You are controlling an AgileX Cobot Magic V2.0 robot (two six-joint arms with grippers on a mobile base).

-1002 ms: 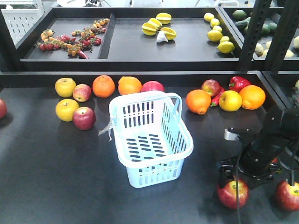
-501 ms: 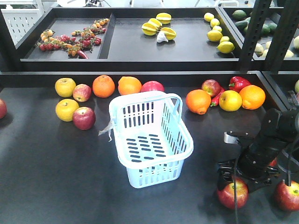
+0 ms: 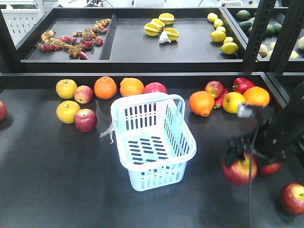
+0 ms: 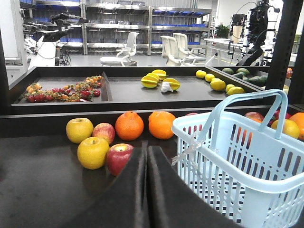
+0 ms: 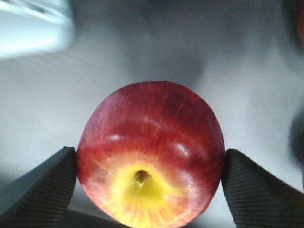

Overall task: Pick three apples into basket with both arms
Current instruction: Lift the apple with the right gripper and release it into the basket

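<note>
My right gripper (image 3: pixel 240 157) is shut on a dark red apple (image 3: pixel 237 172) and holds it above the table, to the right of the pale blue basket (image 3: pixel 124 110). In the right wrist view this apple (image 5: pixel 149 142) fills the gap between both fingers (image 5: pixel 42 190), yellow stem end toward the camera. A second apple (image 3: pixel 292 198) lies at the front right, and a third apple (image 3: pixel 85 120) sits left of the basket. My left gripper (image 4: pixel 146 159) is shut on nothing, low over the table short of that apple (image 4: pixel 118 159) and the basket (image 4: pixel 213 137).
Oranges (image 3: pixel 105 87), yellow apples (image 3: pixel 66 89), more red apples (image 3: pixel 214 89) and a red pepper (image 3: pixel 243 84) line the back of the table. A raised shelf behind holds starfruit (image 3: pixel 159 26) and lemons (image 3: pixel 223 35). Black uprights (image 3: pixel 259 33) stand at the right.
My right gripper has closed on the apple at the front right and lifted it off the table, moving up and slightly back. The basket and other fruit have stayed put.
</note>
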